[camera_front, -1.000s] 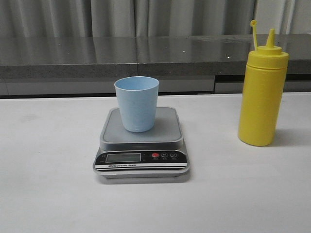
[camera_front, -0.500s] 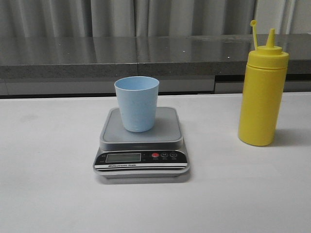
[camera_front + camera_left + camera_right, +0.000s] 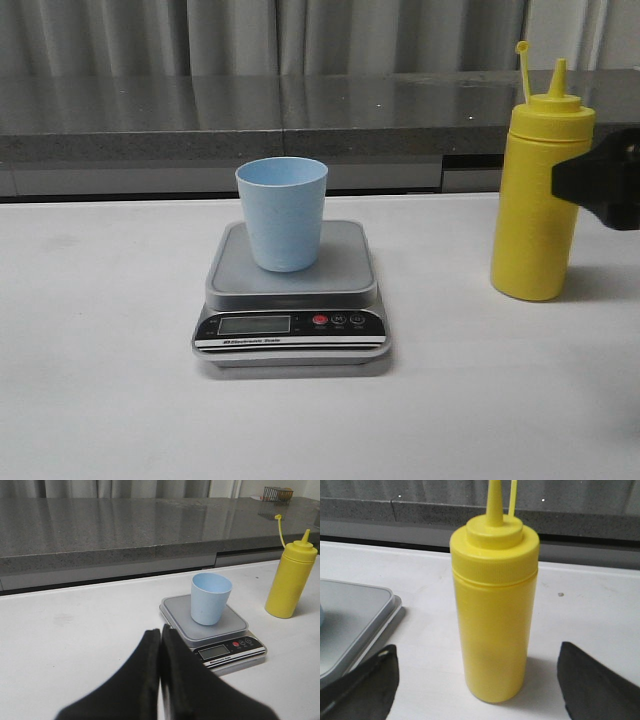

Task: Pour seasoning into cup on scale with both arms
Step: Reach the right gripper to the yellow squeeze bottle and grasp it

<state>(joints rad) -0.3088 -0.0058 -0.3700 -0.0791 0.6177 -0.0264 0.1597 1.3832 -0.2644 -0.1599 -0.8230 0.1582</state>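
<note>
bottle axis: the tall yellow plastic squeeze bottle (image 3: 539, 190) stands upright at the right of the front view, its long axis vertical, cone nozzle pointing straight up, the thin tethered cap rising beside the nozzle.
bottle place: on the white table (image 3: 110, 400), well apart from the scale, its base level with the scale's platform in the picture.
change from half a second ago: the black right gripper (image 3: 605, 185) has come into the right edge of the front view, at the height of the bottle's upper body; before, that edge showed only the bottle and the table. bottle, cup and scale have not moved.
right gripper fingers: spread wide in the right wrist view, one black finger (image 3: 362, 685) at lower left and one at lower right, the bottle (image 3: 494, 610) between them and untouched.
left gripper: the black left gripper (image 3: 161, 645) has its fingers pressed together, holding nothing, low in the left wrist view, near the scale's front corner.
cup: the small pale blue tapered plastic tumbler (image 3: 281, 213) sits upright in the middle of the platform, mouth up.
scale: the flat silver-grey digital kitchen scale (image 3: 291, 295) lies at centre frame, black front panel with lcd and red button facing the camera.
bottle look: opaque yellow, smooth body under a round screw collar.
</note>
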